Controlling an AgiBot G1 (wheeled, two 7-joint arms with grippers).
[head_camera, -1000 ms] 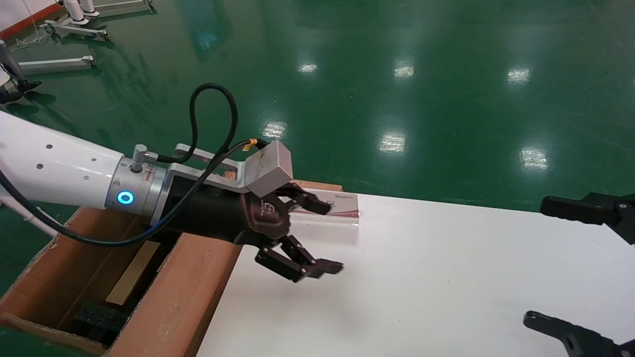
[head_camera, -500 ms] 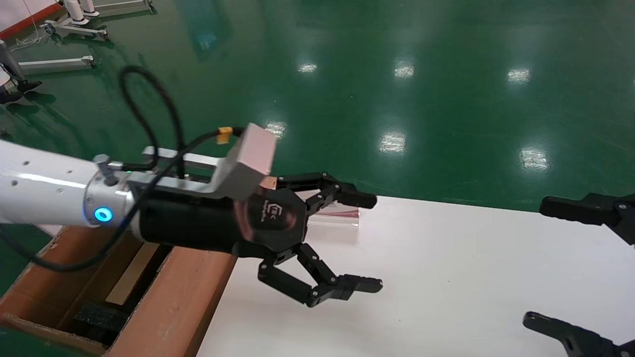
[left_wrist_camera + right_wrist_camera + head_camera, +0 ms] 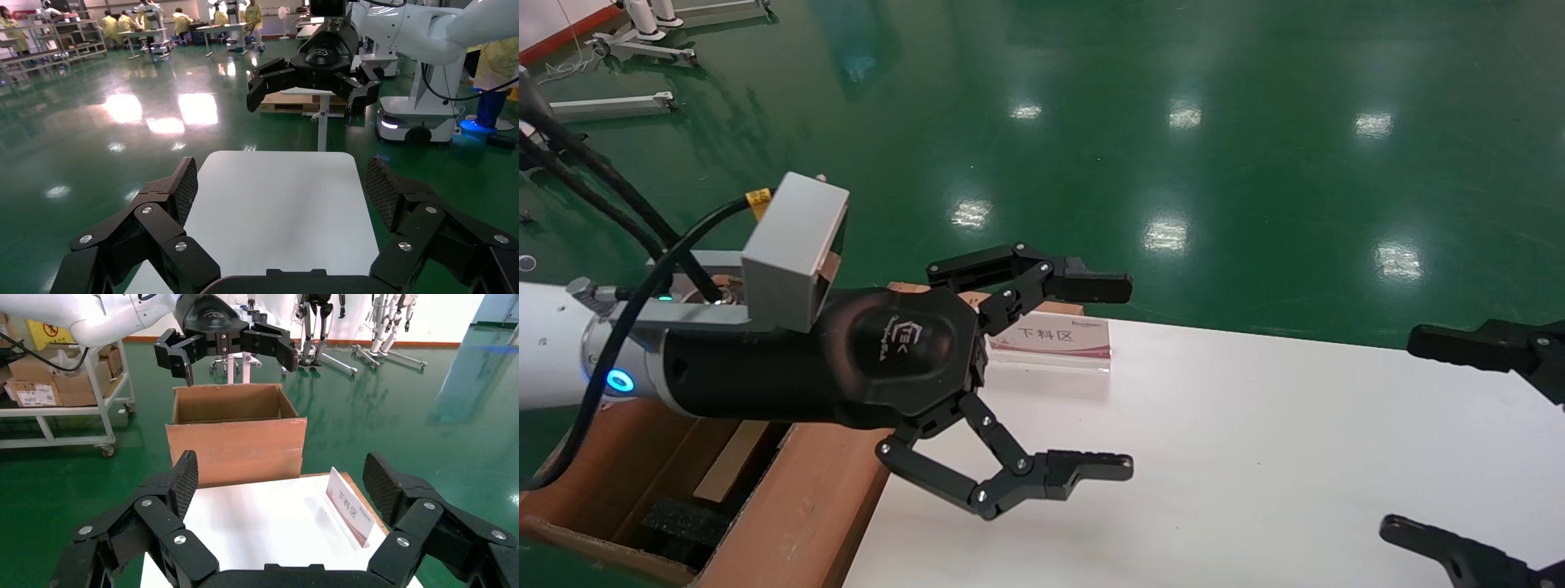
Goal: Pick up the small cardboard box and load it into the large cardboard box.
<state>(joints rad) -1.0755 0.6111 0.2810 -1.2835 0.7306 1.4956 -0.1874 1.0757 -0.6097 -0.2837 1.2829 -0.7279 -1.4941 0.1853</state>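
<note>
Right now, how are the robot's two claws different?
The left claw is out over the white table, next to the big box; the right claw waits at the table's other end. The left shows its hand and part of its forearm in the head view; the right only its fingertips. Both are black, open and empty.

The white table (image 3: 1254, 457) lies bare between both end effectors, only a sign card (image 3: 1058, 341) near the large cardboard box (image 3: 797, 506).

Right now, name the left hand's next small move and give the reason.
Probably draw the left hand back and hold. It hangs open and empty above the white table, where only a sign stand shows, with no small carton to grasp. The large cardboard box stands open alongside. The right hand is parked open.
</note>
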